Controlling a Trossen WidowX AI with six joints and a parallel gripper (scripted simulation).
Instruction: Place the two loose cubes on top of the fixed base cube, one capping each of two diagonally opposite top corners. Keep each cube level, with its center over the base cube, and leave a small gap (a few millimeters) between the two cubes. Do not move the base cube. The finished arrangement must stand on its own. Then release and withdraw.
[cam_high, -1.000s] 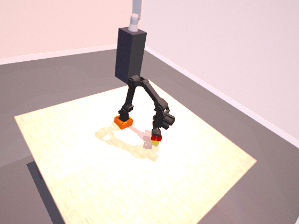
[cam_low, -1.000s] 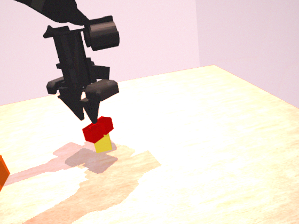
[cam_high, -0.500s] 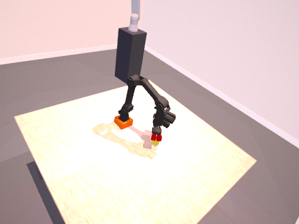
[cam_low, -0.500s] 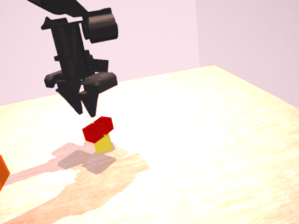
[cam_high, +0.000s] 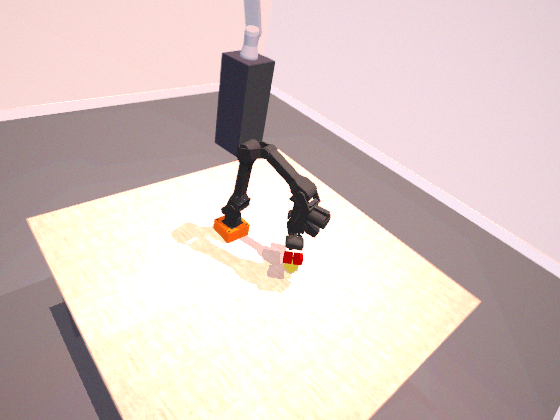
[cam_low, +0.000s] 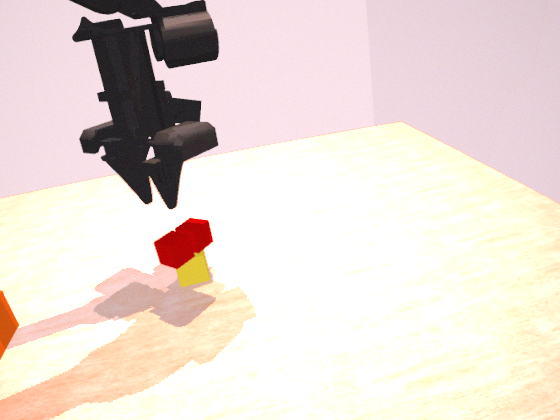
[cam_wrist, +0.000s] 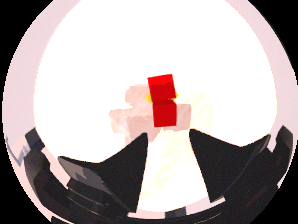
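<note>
Red cubes (cam_low: 182, 242), two, both seated on yellow base (cam_low: 194, 270) mid-tabletop (cam_low: 375, 250), any gap between them unreadable; claw (cam_low: 160, 202) released, empty, hovering above; placement apparently done, withdrawal remaining.

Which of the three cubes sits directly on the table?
The yellow cube. It alone rests on the table; both red cubes sit on top of it, overhanging its sides.

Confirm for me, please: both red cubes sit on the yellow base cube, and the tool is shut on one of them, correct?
Not quite. Both red cubes do sit on the yellow base cube, but the tool holds nothing: the exterior view shows it hanging above the cubes, apart from them, with nothing between its fingers.
</note>
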